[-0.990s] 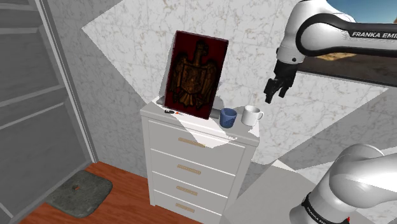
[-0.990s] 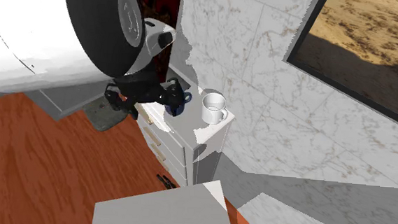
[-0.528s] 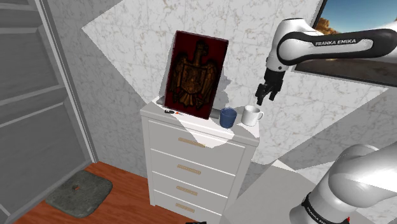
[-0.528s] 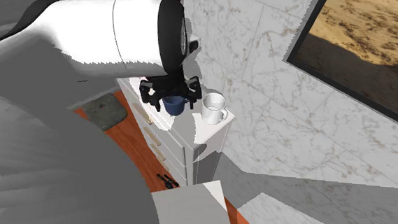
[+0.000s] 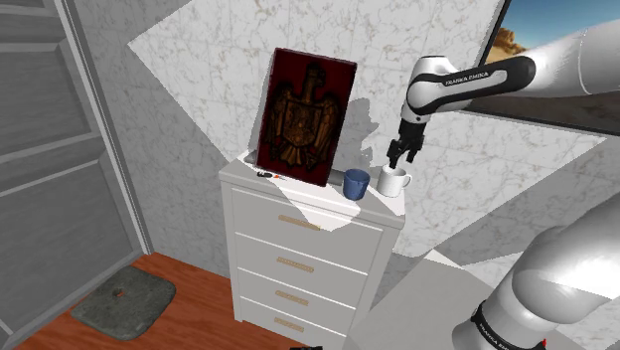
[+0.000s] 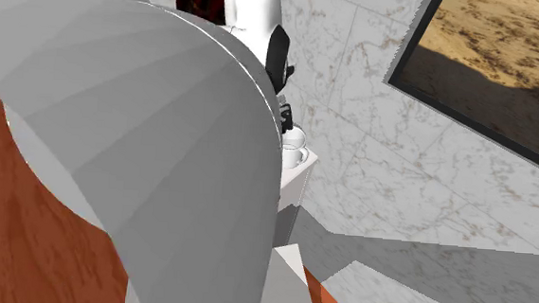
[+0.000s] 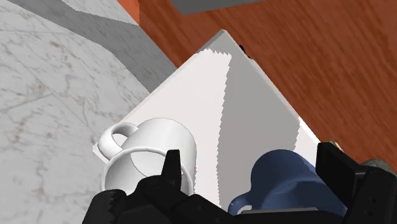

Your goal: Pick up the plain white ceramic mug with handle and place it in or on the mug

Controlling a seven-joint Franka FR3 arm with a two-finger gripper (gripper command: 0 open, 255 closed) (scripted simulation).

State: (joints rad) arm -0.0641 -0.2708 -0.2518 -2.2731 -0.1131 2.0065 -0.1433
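A black two-finger gripper [image 5: 399, 159] on a white arm hovers directly over a white mug [image 5: 392, 180] at the right end of a white dresser [image 5: 260, 229], its fingers [image 7: 170, 167] spread apart and grasping nothing. The white mug is smooth and cylindrical, with a loop handle that turns toward the veined, marble-patterned wall [image 5: 199, 89]. It stands upright at the edge of the dresser top nearest that wall, and its open mouth shows a plain white inside. Just beside it, toward the middle of the top, stands a rounded blue mug [image 5: 356, 183], also upright, with its handle on the side toward the white mug. From the wrist camera, one finger hangs over the rim of the white mug [image 7: 159, 143], and the blue mug [image 7: 286, 181] shows in the gap between the two fingers, which do not touch it. Four drawers with slim tan handles [image 5: 297, 222] make up the dresser's front. A dark red rectangular plaque [image 5: 304, 117] carved with an eagle emblem leans at the back of the top. A grey mat [image 5: 124, 301] with rounded corners lies on the reddish wood-grain floor [image 5: 199, 318].
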